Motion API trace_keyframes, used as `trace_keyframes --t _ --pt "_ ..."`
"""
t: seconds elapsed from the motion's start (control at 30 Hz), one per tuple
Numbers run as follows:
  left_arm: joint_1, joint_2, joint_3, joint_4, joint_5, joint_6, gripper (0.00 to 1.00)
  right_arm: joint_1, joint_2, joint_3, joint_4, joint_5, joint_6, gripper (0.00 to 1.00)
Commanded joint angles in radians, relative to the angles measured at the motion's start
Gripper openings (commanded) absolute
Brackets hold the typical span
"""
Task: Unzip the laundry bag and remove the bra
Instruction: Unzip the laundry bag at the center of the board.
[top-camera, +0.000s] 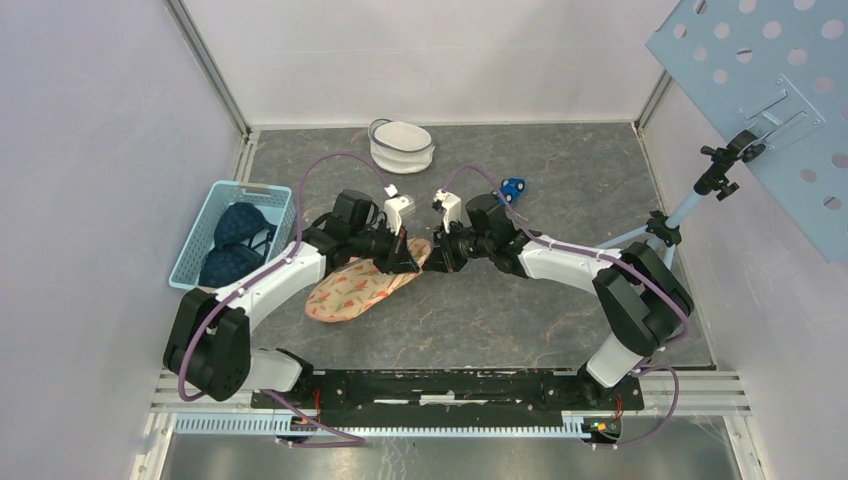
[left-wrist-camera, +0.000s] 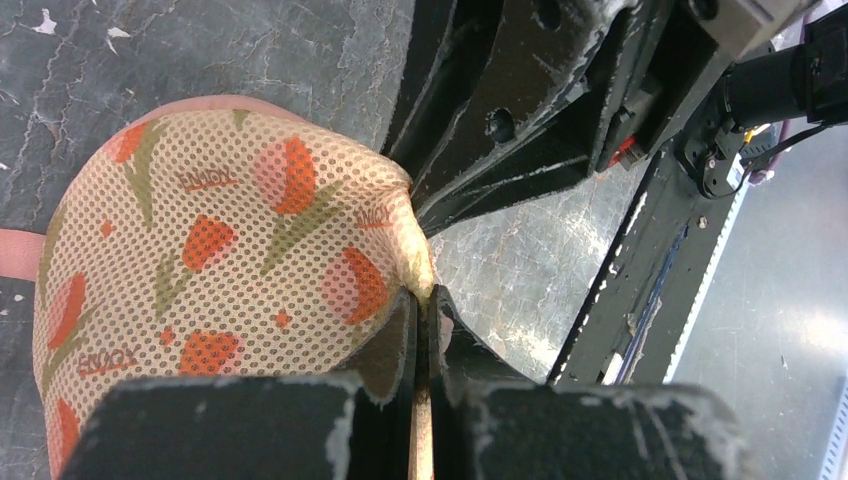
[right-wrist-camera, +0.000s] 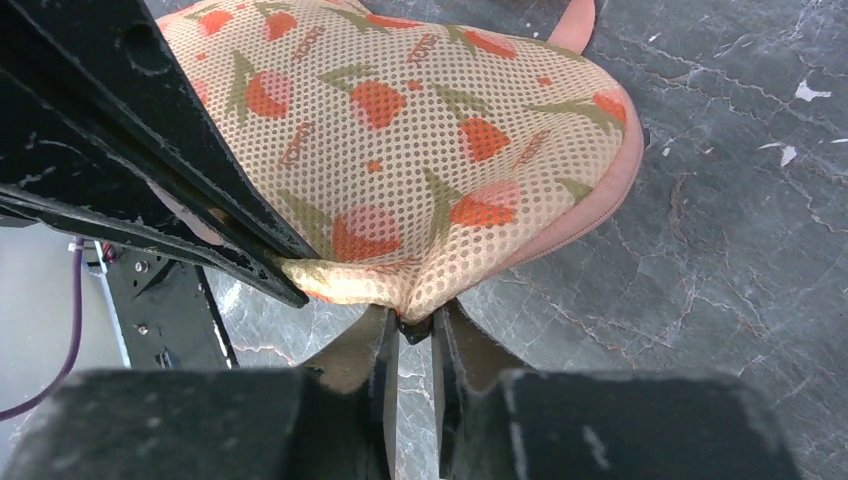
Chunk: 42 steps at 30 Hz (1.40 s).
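We see the mesh laundry bag (top-camera: 350, 290) held up by its end in our two claws. Our left claw (left-wrist-camera: 422, 305) is clamped tight on the bag's end fold. Our right claw (right-wrist-camera: 410, 325) pinches the same end just beside it, jaws nearly together. Dark blue bras (top-camera: 235, 240) lie in the blue basket (top-camera: 190, 262) at left.

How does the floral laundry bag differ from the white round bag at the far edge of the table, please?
The floral laundry bag is peach with an orange-red print; the white round bag is plain. The floral one is held up by one end; the white one stands upright. The left gripper and right gripper pinch the floral one's end; the white one is untouched. Both look like soft fabric bags.
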Motion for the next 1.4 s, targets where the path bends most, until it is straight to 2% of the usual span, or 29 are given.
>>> trace_keyframes --t 0.0,0.07,0.23,0.33,0.47,0.7,1.1,1.17,1.3,1.37 --pt "-0.017 -0.018 0.010 -0.002 0.077 0.056 0.02 -0.009 -0.021 0.012 -0.007 0.086 -0.098 0.10" --pt "-0.017 -0.019 0.014 -0.025 0.078 0.082 0.02 -0.014 -0.037 -0.002 -0.016 0.094 -0.136 0.00" --pt "0.006 -0.006 0.051 -0.091 0.060 0.154 0.02 -0.038 -0.073 -0.036 -0.036 0.072 -0.193 0.00" --pt "0.016 0.007 0.087 -0.157 0.031 0.267 0.02 -0.061 -0.086 -0.057 -0.042 0.026 -0.216 0.00" --pt "0.020 0.037 0.145 -0.233 -0.014 0.431 0.02 -0.075 -0.094 -0.091 -0.031 -0.073 -0.242 0.00" --pt "0.021 0.107 0.237 -0.325 -0.057 0.609 0.02 -0.076 -0.100 -0.160 0.069 -0.288 -0.192 0.00" --pt "0.029 0.007 0.140 -0.386 -0.044 0.867 0.05 -0.081 -0.104 -0.192 0.080 -0.370 -0.196 0.00" --pt "0.028 -0.010 0.129 -0.394 -0.005 0.868 0.05 -0.082 -0.105 -0.187 0.078 -0.329 -0.199 0.05" --pt "0.024 -0.011 0.142 -0.418 0.113 0.799 0.02 -0.081 -0.116 -0.199 0.161 -0.254 -0.137 0.23" --pt "0.020 -0.004 0.151 -0.418 0.128 0.764 0.02 -0.080 -0.114 -0.204 0.214 -0.228 -0.087 0.33"
